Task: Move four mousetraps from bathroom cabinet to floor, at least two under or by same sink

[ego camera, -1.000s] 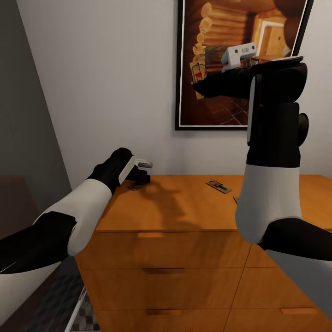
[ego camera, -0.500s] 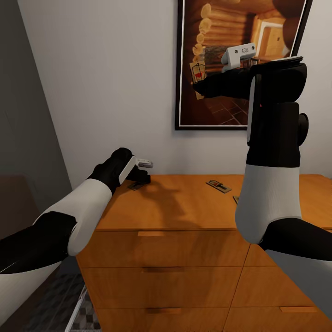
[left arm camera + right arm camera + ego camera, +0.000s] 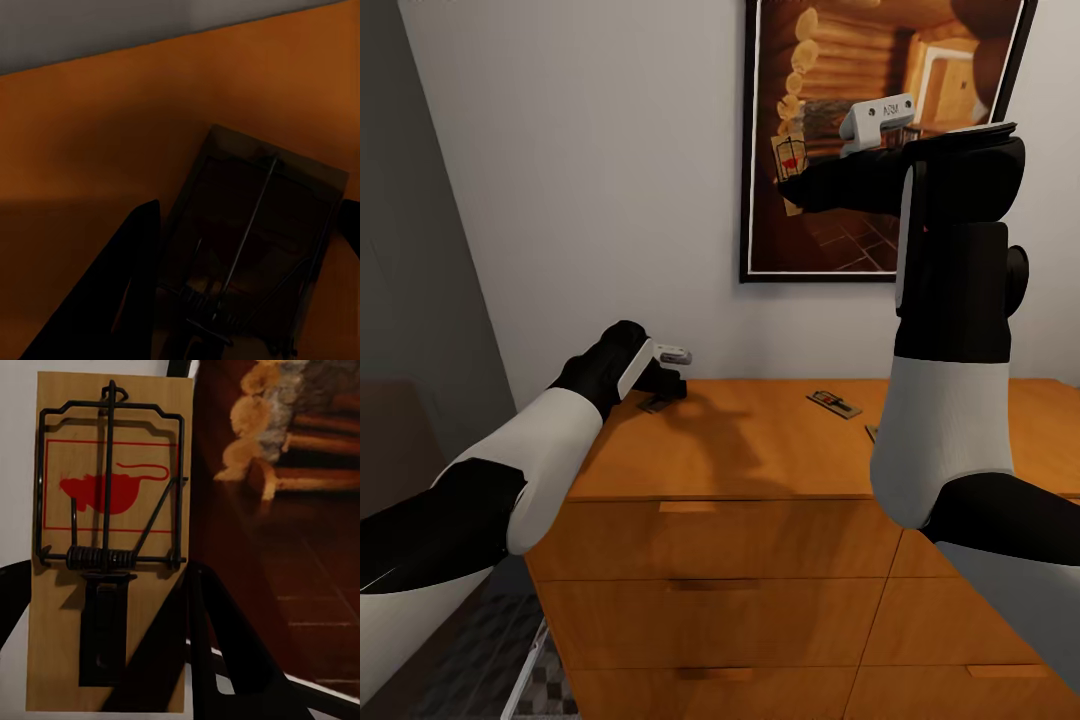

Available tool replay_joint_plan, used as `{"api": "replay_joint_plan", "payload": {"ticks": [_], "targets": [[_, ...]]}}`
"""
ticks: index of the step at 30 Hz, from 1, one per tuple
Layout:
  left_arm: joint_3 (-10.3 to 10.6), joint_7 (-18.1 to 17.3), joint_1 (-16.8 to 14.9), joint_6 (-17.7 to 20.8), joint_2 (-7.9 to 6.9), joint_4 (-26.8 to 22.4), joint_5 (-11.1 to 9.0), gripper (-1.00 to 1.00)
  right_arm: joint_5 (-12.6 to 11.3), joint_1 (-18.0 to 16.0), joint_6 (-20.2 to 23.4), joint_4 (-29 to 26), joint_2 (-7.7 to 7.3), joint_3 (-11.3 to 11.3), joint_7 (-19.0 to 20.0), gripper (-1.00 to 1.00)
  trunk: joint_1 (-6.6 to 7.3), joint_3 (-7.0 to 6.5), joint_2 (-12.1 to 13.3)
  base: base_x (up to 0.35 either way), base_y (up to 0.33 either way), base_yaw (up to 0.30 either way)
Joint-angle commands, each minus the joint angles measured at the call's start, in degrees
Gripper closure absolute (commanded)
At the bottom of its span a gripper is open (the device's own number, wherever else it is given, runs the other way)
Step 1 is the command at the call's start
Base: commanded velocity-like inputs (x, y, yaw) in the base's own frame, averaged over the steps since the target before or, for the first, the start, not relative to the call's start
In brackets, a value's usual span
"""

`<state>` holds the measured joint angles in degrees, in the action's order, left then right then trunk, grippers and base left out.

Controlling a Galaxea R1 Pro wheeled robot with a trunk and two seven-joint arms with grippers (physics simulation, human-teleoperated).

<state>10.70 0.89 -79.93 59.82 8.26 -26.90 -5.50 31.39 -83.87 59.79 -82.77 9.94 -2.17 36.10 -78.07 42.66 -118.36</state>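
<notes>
The cabinet [image 3: 760, 470] fills the lower half of the head view, its orange-brown top running from centre-left to the right edge, with slot-handled drawers stacked below. A strip of the bathroom floor [image 3: 525, 665] shows at the bottom left, beside the cabinet's corner. Above the cabinet, in the upper right of the frame, a dark-framed picture of a log cabin [image 3: 860, 100] hangs on the white wall.

My right arm rises through the right side of the frame, and my right gripper [image 3: 792, 175] sits high up in front of the picture. Its fingers are closed on a pale wooden mousetrap with a red mouse print [image 3: 109, 540]; in the right wrist view the board stands upright between my dark fingers.

My left gripper [image 3: 663, 388] rests low at the back left corner of the cabinet top. In the left wrist view its fingers [image 3: 112, 292] are spread wide, one on each side of a dark mousetrap [image 3: 255, 247] lying flat on the wood, not yet clamped on it.

A third mousetrap [image 3: 834, 403] lies flat on the cabinet top right of centre, and the corner of another one [image 3: 871, 433] peeks out beside my right forearm.
</notes>
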Motion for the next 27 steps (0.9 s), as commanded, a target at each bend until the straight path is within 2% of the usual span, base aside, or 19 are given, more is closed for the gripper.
{"api": "replay_joint_plan", "payload": {"ticks": [1,3,13,18,27], "targets": [[0.4,0.1,0.0,0.2,-0.07,0.9,-0.9,1.0,0.4,-0.1,0.2,0.0,0.06,-0.1,0.5,1.0,0.22,-0.1,0.4,0.0,0.0,0.0],[0.4,0.1,0.0,0.2,-0.06,0.9,-0.9,1.0,0.4,-0.1,0.2,0.0,0.06,-0.1,0.5,1.0,0.66,-0.46,1.2,0.0,0.0,0.0],[0.4,0.1,0.0,0.2,-0.05,0.9,-0.9,1.0,0.4,-0.1,0.2,0.0,0.06,-0.1,0.5,1.0,0.66,-0.46,1.2,0.0,0.0,0.0],[0.4,0.1,0.0,0.2,-0.03,0.9,-0.9,1.0,0.4,-0.1,0.2,0.0,0.06,-0.1,0.5,1.0,1.76,-1.36,3.2,0.0,0.0,0.0],[0.4,0.1,0.0,0.2,-0.08,0.9,-0.9,1.0,0.4,-0.1,0.2,0.2,0.06,-0.1,0.5,1.0,1.76,-1.36,3.2,0.0,0.0,0.0]]}}
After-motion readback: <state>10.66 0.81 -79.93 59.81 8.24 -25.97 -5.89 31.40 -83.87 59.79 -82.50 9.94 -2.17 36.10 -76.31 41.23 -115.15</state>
